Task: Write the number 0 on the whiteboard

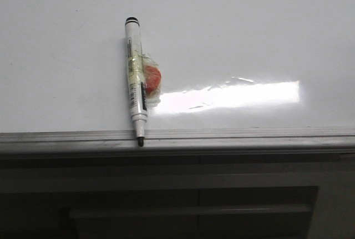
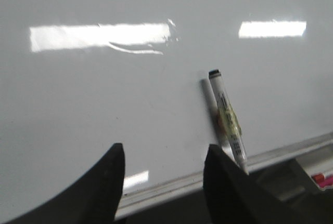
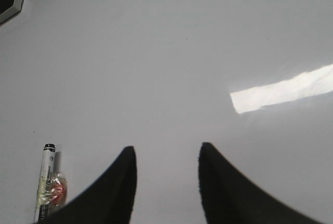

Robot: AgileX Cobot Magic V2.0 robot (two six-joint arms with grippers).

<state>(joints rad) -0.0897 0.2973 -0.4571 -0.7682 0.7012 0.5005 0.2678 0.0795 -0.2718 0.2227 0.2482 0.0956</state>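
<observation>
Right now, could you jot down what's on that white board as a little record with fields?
surface: whiteboard, glossy, with a bright glare patch
writing: none visible; no 0 drawn yet
marker: marker lying on the board, uncapped tip over the grey edge rail
marker detail: clear tape and something red wrapped around its middle
left end effector: left end effector open, holding nothing, above the board near the marker
right end effector: right end effector open, holding nothing, above bare board
</observation>
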